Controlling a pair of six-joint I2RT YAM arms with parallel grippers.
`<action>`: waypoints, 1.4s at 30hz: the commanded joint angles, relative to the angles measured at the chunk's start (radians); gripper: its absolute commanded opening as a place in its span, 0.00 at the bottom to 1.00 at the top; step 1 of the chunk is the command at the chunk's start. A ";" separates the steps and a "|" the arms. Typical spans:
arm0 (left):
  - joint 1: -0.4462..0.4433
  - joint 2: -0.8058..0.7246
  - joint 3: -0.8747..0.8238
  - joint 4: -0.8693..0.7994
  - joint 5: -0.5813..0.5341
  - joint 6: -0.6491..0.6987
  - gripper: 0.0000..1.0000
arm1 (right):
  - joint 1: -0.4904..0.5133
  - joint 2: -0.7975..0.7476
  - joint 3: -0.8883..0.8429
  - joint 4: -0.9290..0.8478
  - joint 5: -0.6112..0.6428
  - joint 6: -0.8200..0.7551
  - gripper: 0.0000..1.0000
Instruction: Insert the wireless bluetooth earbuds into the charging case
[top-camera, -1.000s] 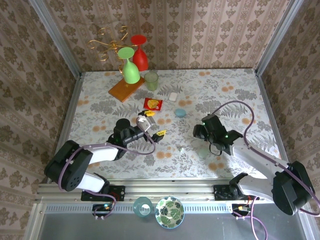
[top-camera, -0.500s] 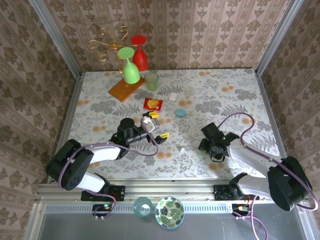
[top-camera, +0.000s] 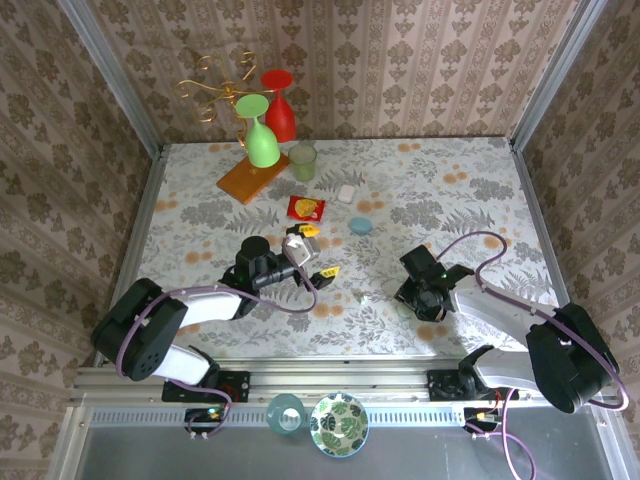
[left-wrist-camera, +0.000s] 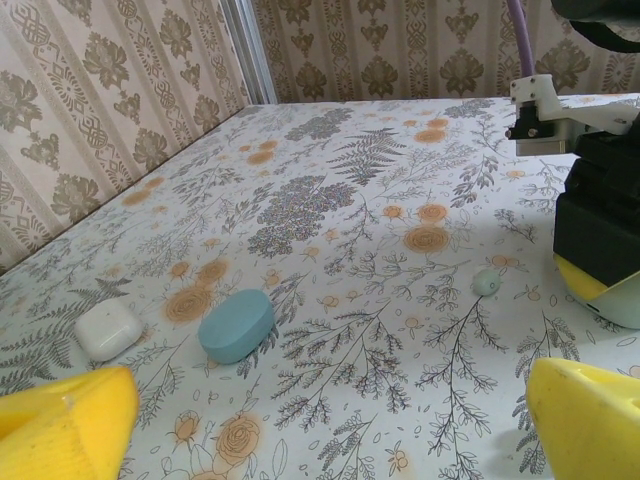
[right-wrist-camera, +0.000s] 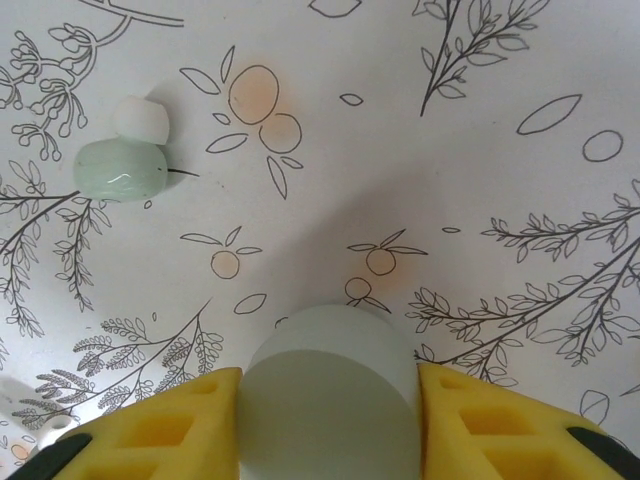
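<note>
A light blue oval object lies on the flowered table (top-camera: 450, 180), also at the lower left of the left wrist view (left-wrist-camera: 236, 325). One small mint earbud (top-camera: 366, 298) with a white tip lies loose near the table's front (right-wrist-camera: 122, 165) (left-wrist-camera: 486, 282). My right gripper (top-camera: 408, 303) is down at the table just right of it. Its yellow pads (right-wrist-camera: 180, 425) touch both sides of the pale blue-white charging case. My left gripper (top-camera: 316, 250) hangs wide open left of the blue object, with nothing between its fingers (left-wrist-camera: 330, 430).
A small white case (top-camera: 346, 194) and a red packet (top-camera: 306, 208) lie behind the blue object. At the back left are a green cup (top-camera: 303, 160), green and red wine glasses (top-camera: 262, 140) on a wooden base, and a gold rack. Walls enclose three sides.
My right gripper has moved toward the front edge, down onto the pale charging case, and its fingers have closed in against it. My left gripper shifted slightly right, then held still and open.
</note>
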 joint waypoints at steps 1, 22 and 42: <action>-0.015 0.012 0.037 0.001 0.004 0.020 1.00 | -0.006 -0.012 0.003 -0.012 0.009 0.015 0.40; -0.188 0.255 0.147 0.242 -0.093 0.014 0.87 | -0.077 -0.082 0.185 0.310 -0.041 0.075 0.39; -0.243 0.371 0.242 0.305 -0.185 0.126 0.60 | -0.088 -0.020 0.158 0.536 -0.211 0.218 0.39</action>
